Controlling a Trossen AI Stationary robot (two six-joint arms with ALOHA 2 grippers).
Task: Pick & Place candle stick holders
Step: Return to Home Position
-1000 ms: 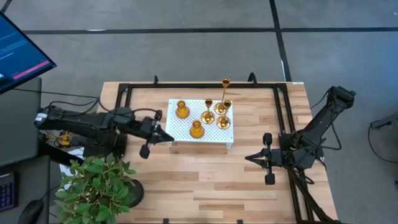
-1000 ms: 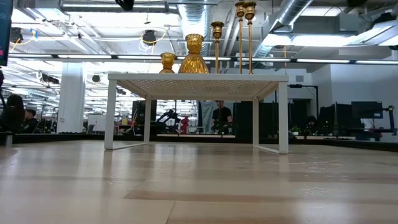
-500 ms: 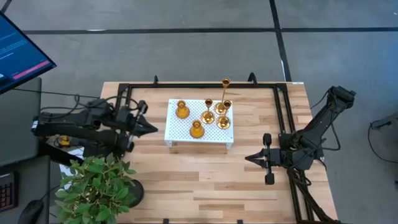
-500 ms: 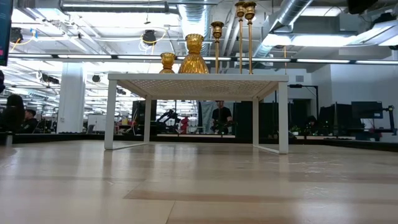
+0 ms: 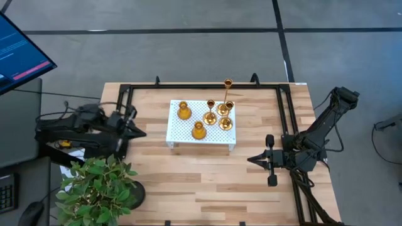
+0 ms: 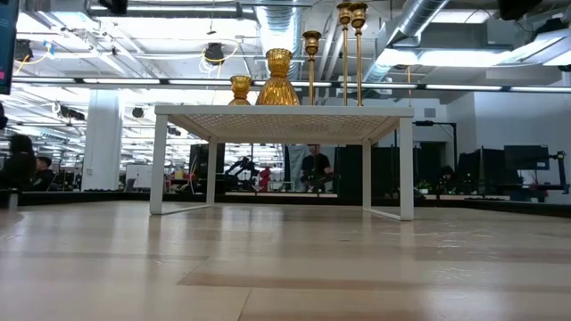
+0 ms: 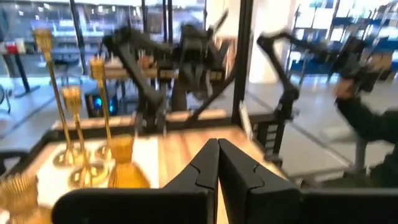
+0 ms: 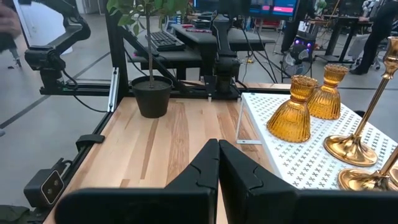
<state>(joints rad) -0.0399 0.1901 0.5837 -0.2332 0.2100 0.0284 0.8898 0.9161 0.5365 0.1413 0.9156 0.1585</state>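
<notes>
Several gold candle stick holders stand by their round bases on the white perforated tray (image 5: 188, 134) in the middle of the table. Two are squat and ribbed (image 5: 183, 112) (image 5: 198, 130); the thin-stemmed ones (image 5: 225, 107) stand at the tray's right part. The low view shows them on the tray's top (image 6: 278, 78). My left gripper (image 5: 143, 132) is shut and has nothing in it, left of the tray and pointing at it. My right gripper (image 5: 250, 159) is also shut with nothing in it, near the table's right side, off the tray's near right corner.
A black metal frame (image 5: 286, 110) runs around the table's far and side edges. A potted plant (image 5: 100, 188) stands at the near left corner, close to my left arm. In the left wrist view, a person (image 7: 367, 118) shows beyond the table.
My left gripper has drawn back from the tray's near left corner toward the table's left edge, staying shut and holding nothing. The tray and the holders have kept their places.
</notes>
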